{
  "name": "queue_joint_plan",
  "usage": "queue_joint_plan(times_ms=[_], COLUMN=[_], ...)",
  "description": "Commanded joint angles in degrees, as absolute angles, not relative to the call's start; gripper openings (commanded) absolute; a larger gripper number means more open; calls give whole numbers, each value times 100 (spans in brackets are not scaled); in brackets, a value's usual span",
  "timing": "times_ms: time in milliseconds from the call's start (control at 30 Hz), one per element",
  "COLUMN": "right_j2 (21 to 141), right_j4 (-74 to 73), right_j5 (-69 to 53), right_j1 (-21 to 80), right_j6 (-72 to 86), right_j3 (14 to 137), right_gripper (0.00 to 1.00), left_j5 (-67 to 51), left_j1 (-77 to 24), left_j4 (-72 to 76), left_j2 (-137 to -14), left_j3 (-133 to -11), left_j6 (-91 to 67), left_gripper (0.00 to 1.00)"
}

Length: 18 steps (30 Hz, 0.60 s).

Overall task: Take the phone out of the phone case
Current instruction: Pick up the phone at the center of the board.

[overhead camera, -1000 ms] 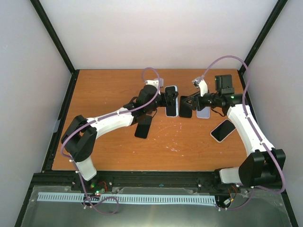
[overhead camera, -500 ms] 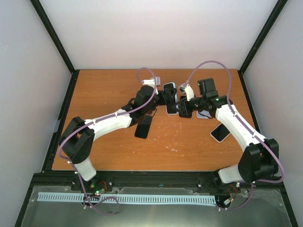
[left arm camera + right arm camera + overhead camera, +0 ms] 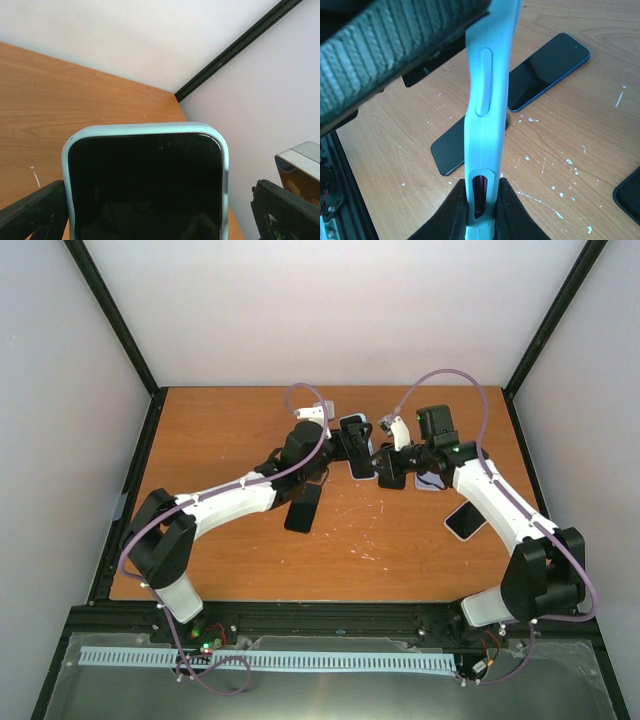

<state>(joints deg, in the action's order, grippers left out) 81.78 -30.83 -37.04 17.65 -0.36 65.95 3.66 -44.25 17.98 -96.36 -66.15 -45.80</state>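
Observation:
A dark-screened phone (image 3: 145, 185) sits in a light blue case (image 3: 145, 129) and is held up above the orange table (image 3: 230, 430). My left gripper (image 3: 343, 447) is open around the cased phone, with a finger (image 3: 30, 212) on each side of its width. My right gripper (image 3: 482, 200) is shut on the case's side edge (image 3: 487, 95), pinching its thickness at a cut-out where a reddish phone edge shows. In the top view the right gripper (image 3: 388, 468) meets the case (image 3: 358, 445) from the right.
A black phone (image 3: 303, 507) lies on the table below the left gripper. A white-edged phone (image 3: 468, 517) and a bluish one (image 3: 432, 480) lie by the right arm. The right wrist view shows a blue phone (image 3: 547, 70), a black phone (image 3: 452, 150) and a black corner (image 3: 630, 195).
The right arm has swung left and its gripper has closed on the case's edge. The left gripper has shifted slightly up and left with the cased phone.

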Motion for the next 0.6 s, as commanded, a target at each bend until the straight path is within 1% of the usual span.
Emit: queue_joint_plan(times_ms=[0, 133, 333, 433, 567], right_j2=[8188, 8061, 7847, 7775, 7603], right_j4=[-3079, -3185, -3698, -4023, -4340], right_j5=[-3702, -3972, -5113, -5537, -6239], right_j1=[1690, 1337, 676, 573, 567], right_j6=[-40, -197, -1055, -1427, -1786], right_j3=[6833, 6854, 6802, 6759, 6625], right_gripper=[3, 3, 3, 3, 3], left_j5=[483, 95, -2122, -3188, -4400], left_j1=[-4345, -3983, -3042, -2749, -2705], left_j4=[1715, 1800, 2744, 3484, 4620], left_j2=[-9425, -9009, -8496, -8506, -8684], left_j3=[-7073, -6717, -5684, -5290, -4923], left_j6=[-4228, -3890, -3980, -4105, -4146], left_gripper=[99, 99, 99, 94, 85])
